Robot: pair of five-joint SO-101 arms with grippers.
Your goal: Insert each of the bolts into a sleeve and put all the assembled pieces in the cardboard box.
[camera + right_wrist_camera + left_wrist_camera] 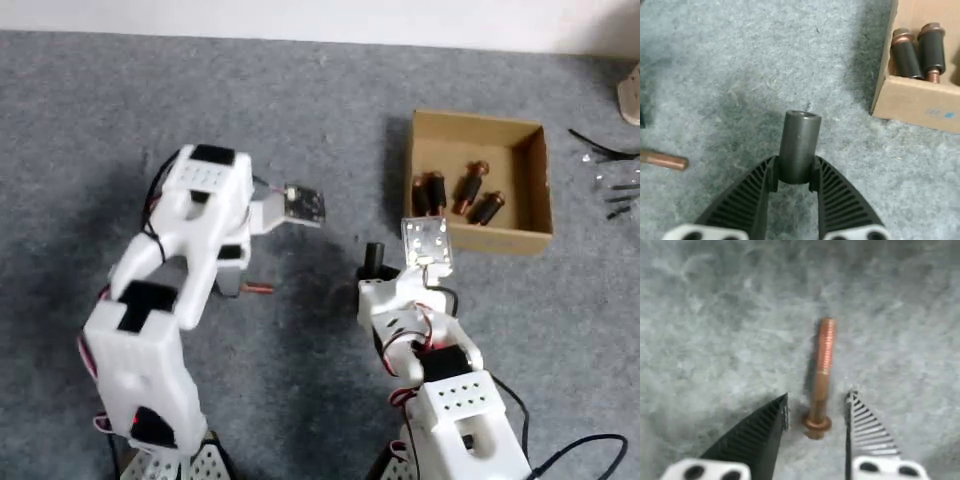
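Grey carpeted table (pixel 300 100), copper bolt (pixel 258 288), cardboard box (pixel 478 120)

Your left claw (pixel 818 399) hangs low and points downward, its jaws spread apart. Your right claw (pixel 794 170), its arm extended forward, is clamped tight around the sleeve (pixel 800 137).

1. From above we see just one end of the bolt (pixel 258 288); the left arm (pixel 190 240) covers the rest.
2. The cardboard box (pixel 920 102) runs off the edge of the right wrist view.
3. The sleeve (pixel 799 142) has its lower end hidden between the fingers (pixel 755 195) of the right gripper (pixel 793 171).
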